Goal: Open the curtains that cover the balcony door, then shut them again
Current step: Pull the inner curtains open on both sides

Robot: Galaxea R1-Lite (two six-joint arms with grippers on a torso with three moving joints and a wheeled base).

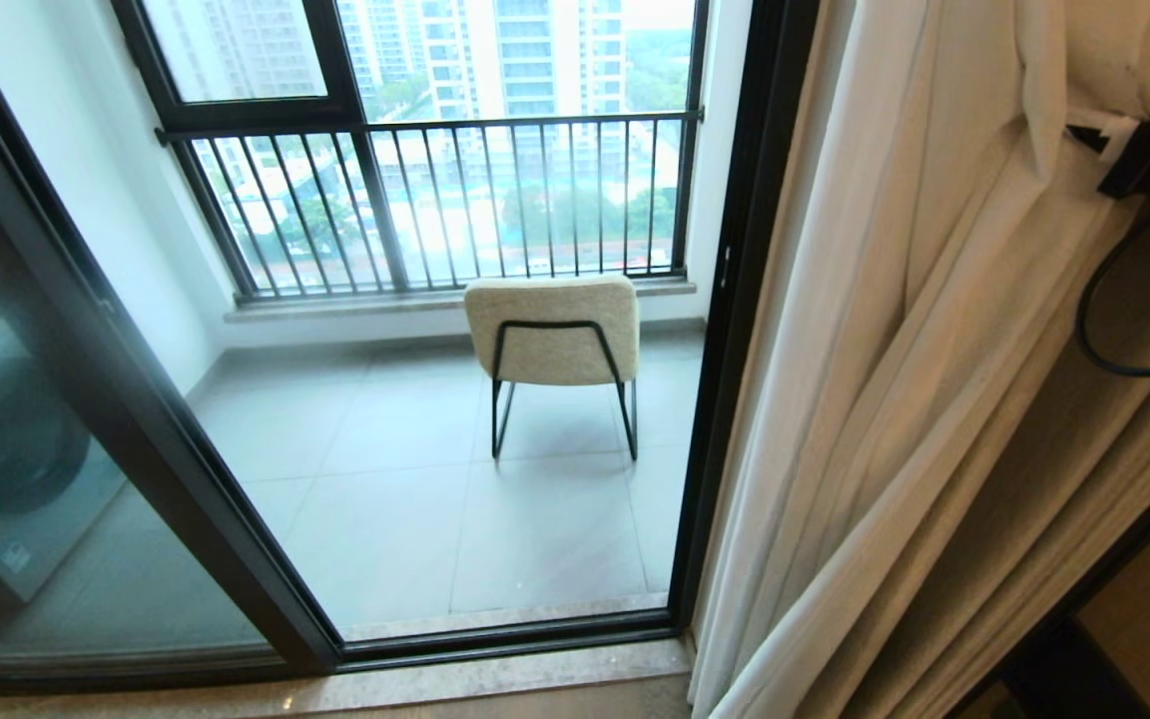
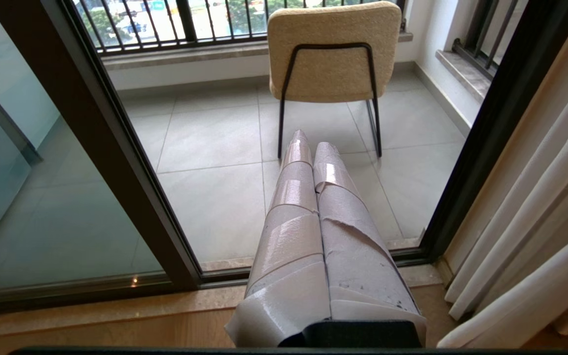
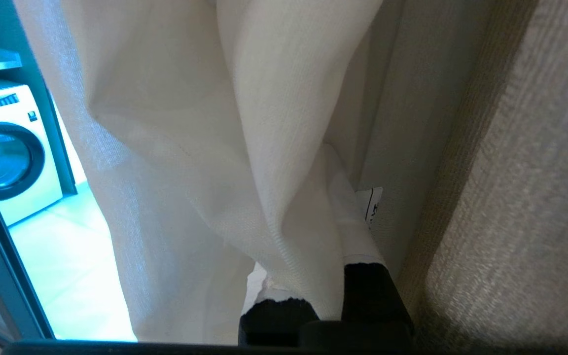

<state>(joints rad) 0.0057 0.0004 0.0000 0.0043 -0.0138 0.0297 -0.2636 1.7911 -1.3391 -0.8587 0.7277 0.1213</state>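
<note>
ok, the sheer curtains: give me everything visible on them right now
The curtains are sheer white fabric, gathered in long vertical folds at the right of the balcony door, leaving the glass uncovered. Their lower edge flares out near the floor. The right gripper is shut on a fold of them, fabric pinched between its fingers. Thicker beige drapes hang right beside them.

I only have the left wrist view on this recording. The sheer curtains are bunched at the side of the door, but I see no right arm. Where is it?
Observer: The right gripper is shut on a fold of the curtains, beside the beige drapes.
Operator: And in the head view?
Observer: It shows at the upper right edge, with the curtains gathered right of the balcony door.
Operator: Left gripper?
Observer: Not in the head view; your view shows it shut, holding nothing.
</note>
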